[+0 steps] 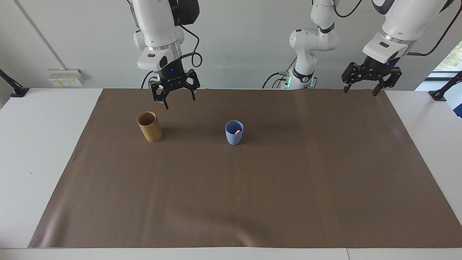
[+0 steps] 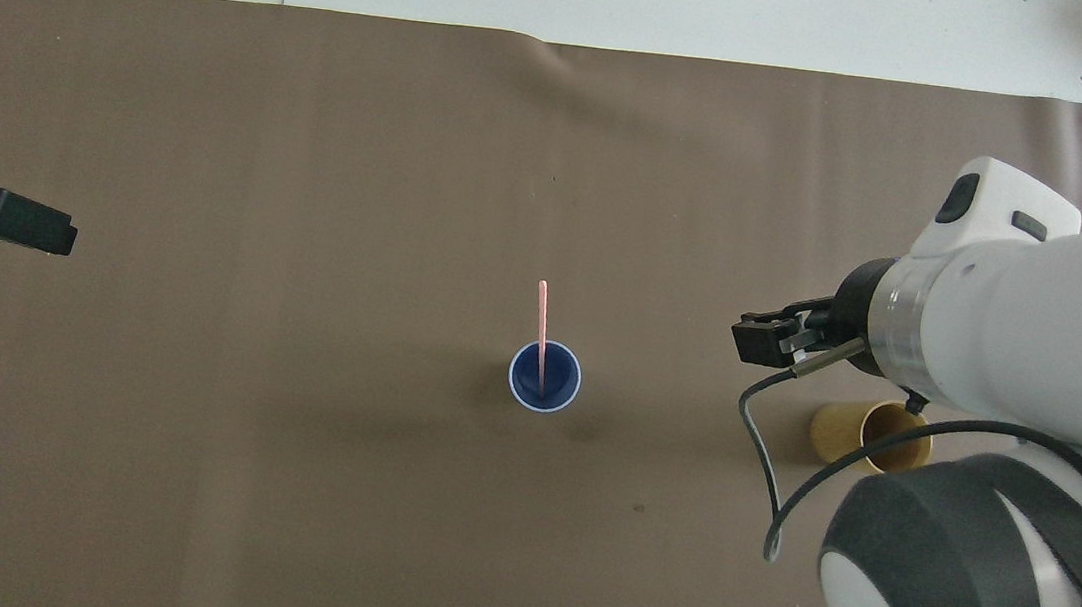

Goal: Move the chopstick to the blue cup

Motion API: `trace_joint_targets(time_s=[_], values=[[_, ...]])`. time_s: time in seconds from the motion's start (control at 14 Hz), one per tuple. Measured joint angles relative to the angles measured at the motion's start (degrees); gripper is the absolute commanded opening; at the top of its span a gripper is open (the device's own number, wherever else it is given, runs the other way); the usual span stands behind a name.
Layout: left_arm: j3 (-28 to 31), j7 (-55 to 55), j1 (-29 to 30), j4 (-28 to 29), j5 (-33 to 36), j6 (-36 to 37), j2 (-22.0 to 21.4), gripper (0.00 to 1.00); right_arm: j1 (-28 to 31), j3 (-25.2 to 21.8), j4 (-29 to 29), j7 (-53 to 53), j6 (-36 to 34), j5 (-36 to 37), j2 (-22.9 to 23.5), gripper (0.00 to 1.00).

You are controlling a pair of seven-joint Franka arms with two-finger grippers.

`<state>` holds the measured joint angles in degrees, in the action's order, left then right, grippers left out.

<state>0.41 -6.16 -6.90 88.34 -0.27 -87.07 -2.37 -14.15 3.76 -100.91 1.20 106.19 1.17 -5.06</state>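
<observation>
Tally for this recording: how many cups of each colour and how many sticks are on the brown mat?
Blue cup: 1
Tan cup: 1
Pink chopstick, standing in the blue cup: 1
Total: 3

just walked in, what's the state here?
Nothing is being held. The pink chopstick stands in the blue cup at the middle of the brown mat. The right tool is open and empty, up in the air close to the tan cup. The left tool hangs open over the mat's edge at its own end, waiting.
</observation>
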Motion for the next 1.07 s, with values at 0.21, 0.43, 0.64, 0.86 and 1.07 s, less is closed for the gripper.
trace_joint_targets(time_s=[0.21,0.43,0.64,0.86,1.07], values=[[0.00,0.00,0.00,0.00,0.00,0.00,0.00,1.00,0.57,-0.35,2.34,-11.33,-5.45,1.78,0.01,1.00],[0.00,0.00,0.00,0.00,0.00,0.00,0.00,1.00,5.12,-0.93,6.78,-15.70,-10.45,1.91,-0.08,1.00],[0.00,0.00,0.00,0.00,0.00,0.00,0.00,1.00,10.73,-1.26,10.99,-15.70,-14.15,1.88,-0.20,1.00],[0.00,0.00,0.00,0.00,0.00,0.00,0.00,1.00,14.34,-1.55,11.32,-15.71,-16.50,0.95,-0.39,1.00],[0.00,0.00,0.00,0.00,0.00,0.00,0.00,1.00,15.23,-1.70,9.77,-15.87,-16.57,0.89,-0.38,1.00]])
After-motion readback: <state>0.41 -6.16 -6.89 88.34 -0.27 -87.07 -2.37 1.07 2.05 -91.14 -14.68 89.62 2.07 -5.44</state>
